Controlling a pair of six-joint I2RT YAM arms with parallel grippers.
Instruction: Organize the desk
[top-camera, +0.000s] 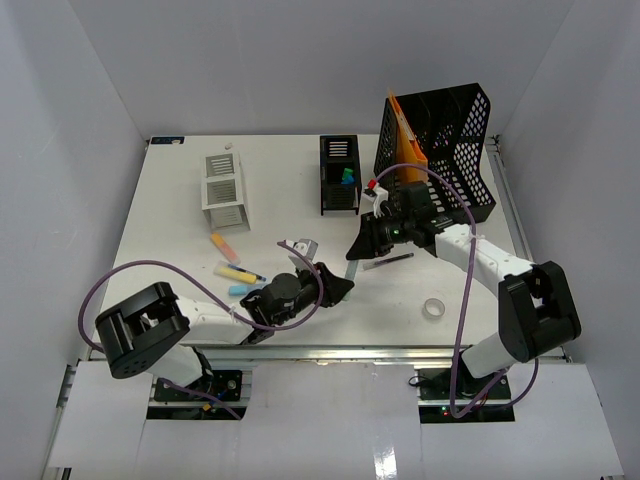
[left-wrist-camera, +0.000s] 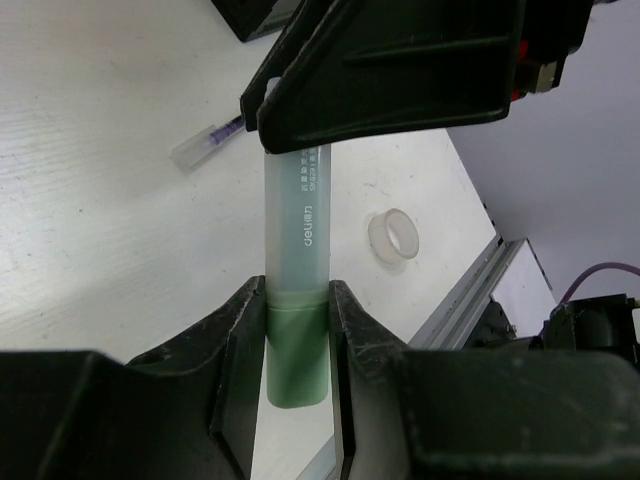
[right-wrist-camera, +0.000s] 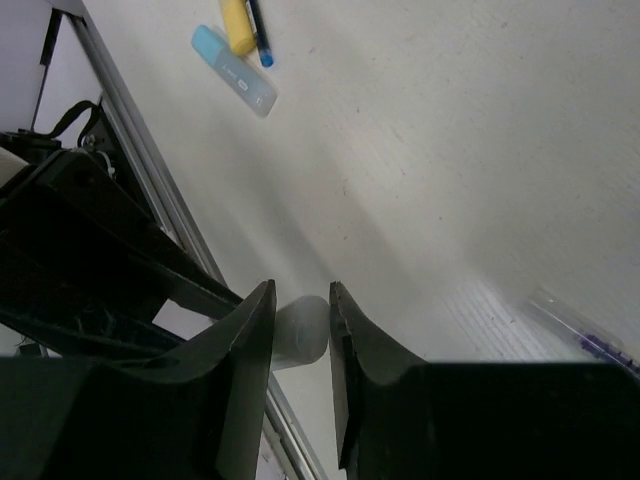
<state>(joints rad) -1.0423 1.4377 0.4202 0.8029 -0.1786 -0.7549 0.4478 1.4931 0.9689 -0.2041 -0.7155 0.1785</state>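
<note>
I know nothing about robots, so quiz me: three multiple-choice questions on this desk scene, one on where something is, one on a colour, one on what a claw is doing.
1. Where does the tape roll lie?
A. In a black file rack
B. On the desk, near its front edge
C. In a white mesh holder

2. What colour is the end of the highlighter that sits in the left gripper?
A. Green
B. Red
C. Black

3. What is the left gripper doing?
A. Hanging open and empty
B. Lying flat on the desk
C. Clamped on the highlighter

Answers:
1 B: the overhead view shows the ring flat on the white top.
2 A: the left wrist view shows green plastic between the fingers.
3 C: both fingers press against the highlighter's sides.
</note>
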